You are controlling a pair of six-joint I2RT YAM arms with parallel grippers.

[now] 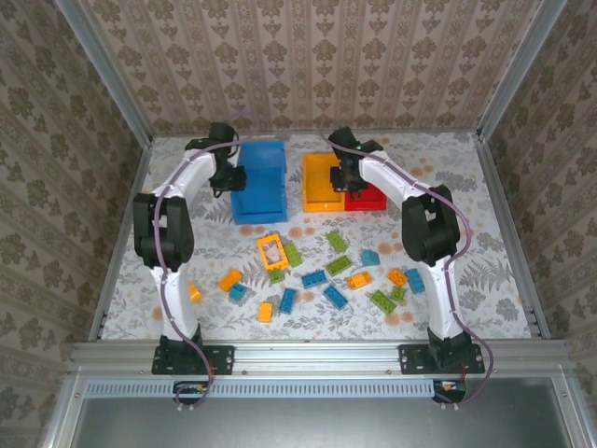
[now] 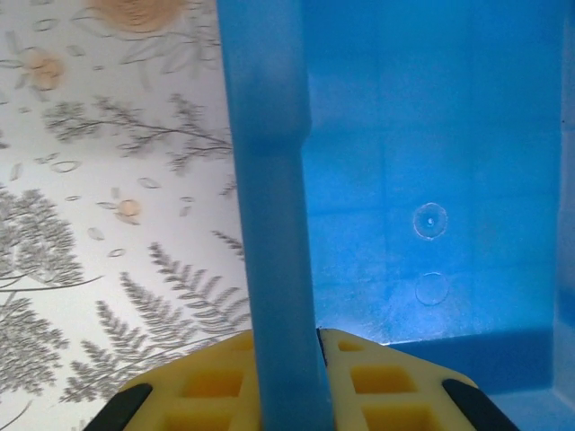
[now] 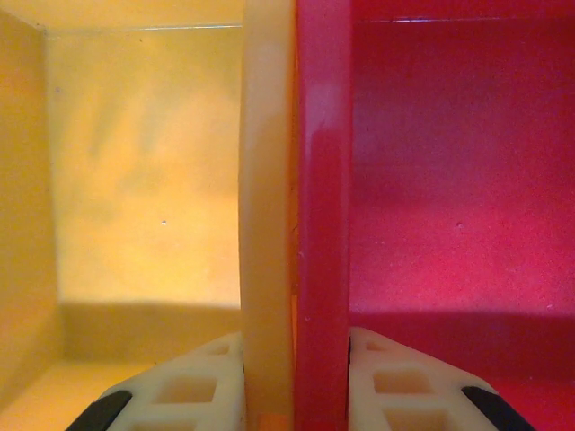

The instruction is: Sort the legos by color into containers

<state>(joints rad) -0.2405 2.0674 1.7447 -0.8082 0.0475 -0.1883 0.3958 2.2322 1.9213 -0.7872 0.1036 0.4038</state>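
The blue bin (image 1: 261,191) stands at the back left of centre. My left gripper (image 1: 230,177) is shut on its left wall (image 2: 269,180), one yellow finger (image 2: 216,382) outside and one inside. The orange-yellow bin (image 1: 322,185) and the red bin (image 1: 370,198) stand side by side. My right gripper (image 1: 343,175) is shut on their two touching walls, orange-yellow (image 3: 267,180) and red (image 3: 323,180), with a white finger (image 3: 189,391) in each bin. The legos lie loose in front, among them the orange frame (image 1: 271,251), a blue brick (image 1: 314,278) and a green brick (image 1: 338,265).
The insides of all three bins show no bricks where I can see them. An orange brick (image 1: 194,292) lies beside the left arm's lower link. Aluminium rails (image 1: 504,224) and patterned walls fence the table.
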